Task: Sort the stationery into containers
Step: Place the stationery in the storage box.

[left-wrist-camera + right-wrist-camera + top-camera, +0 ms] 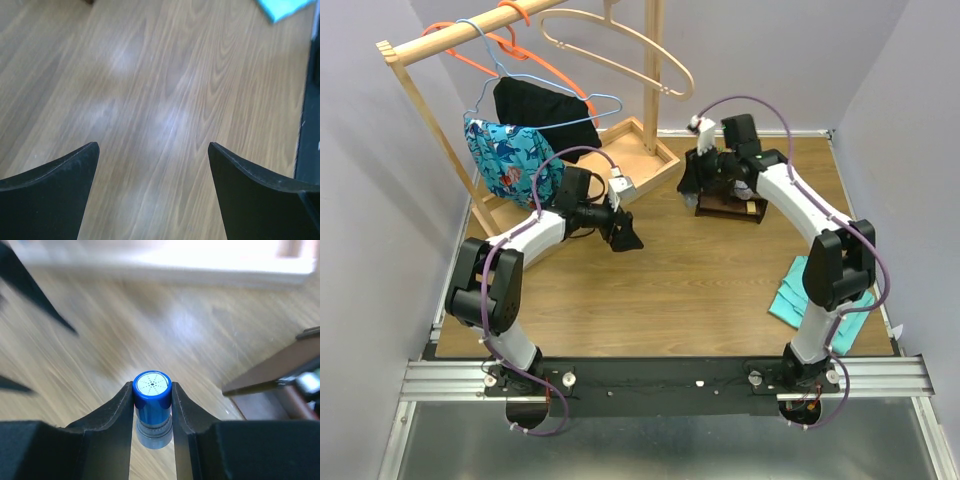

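Where the wood-grain table [670,290] is enclosed by pale lilac walls [370,200], a wooden clothes rack [450,35] is seen at the far left, hung with hangers and two garments, its pale base tray [645,150] set on the tabletop. A teal cloth [800,295] is laid near the right edge, and a metal rail [670,375] is fixed along the near edge. The dark brown organizer [730,205] is placed far centre-right, largely hidden by the right arm. A blue-capped bottle [152,400] is clamped in the right gripper [152,385], just left of the organizer. The left gripper [152,145] is held wide apart over bare wood.
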You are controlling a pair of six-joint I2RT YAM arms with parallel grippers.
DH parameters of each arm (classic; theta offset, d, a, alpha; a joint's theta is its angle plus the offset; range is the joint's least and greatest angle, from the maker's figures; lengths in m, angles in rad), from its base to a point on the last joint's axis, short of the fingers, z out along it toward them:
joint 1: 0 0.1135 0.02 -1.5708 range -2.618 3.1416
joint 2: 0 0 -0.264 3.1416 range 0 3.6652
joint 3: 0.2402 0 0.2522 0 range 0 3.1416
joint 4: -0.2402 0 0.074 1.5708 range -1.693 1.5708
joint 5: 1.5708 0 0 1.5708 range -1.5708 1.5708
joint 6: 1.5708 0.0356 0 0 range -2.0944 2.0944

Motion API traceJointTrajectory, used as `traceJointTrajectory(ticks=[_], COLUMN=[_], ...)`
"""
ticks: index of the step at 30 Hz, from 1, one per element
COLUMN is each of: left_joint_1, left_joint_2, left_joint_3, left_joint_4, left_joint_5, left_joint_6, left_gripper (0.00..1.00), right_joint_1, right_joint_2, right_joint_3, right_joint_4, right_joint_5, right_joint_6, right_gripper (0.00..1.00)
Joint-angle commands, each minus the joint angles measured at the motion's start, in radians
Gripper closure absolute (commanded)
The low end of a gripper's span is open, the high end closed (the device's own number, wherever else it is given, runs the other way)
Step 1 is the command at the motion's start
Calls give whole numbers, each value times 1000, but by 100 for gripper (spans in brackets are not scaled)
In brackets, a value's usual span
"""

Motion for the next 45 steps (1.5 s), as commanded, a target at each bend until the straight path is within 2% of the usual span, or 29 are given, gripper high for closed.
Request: traceJointTrajectory(ticks=[1,2,3,4,5,6,7,11,18,26,45], left_joint_1=[5,17,29,39,49,49,46,-19,-151,-174,-211], left_joint_2=[-33,-23,-12,16,36,57,101,175,281,330,358], left_joint_3=[11,23,34,41,48,52,60,141,284,296,328], left_joint_4=[359,390,498,602,713,934,1038,1061,992,964,953], left_joint_5=[100,102,91,85,87,84,53,-88,-188,-226,-266], left_joint_6=[-346,-387,-439,-675,-799,-940,-1143,-1251,-1289,-1314,-1322], left_gripper=[1,1,1,1,1,1,1,2,11,19,27], right_joint_1=[-99,-122,-124,-122,-124,-122,-122,-142,-225,-292,-295], right_joint_2=[-45,-49,-57,-69,-71,-76,-82,-88,-105,-175,-157], right_joint_3=[9,-6,-15,-19,-23,-22,-20,-15,-64,-175,-192], right_joint_4=[250,279,308,312,318,318,319,355,402,442,445], right_joint_5=[-167,-184,-177,-172,-175,-175,-171,-180,-212,-229,-246], right_joint_6=[488,541,569,593,606,613,636,698,807,857,888], right_gripper=[76,76,76,76,76,76,76,76,78,78,78])
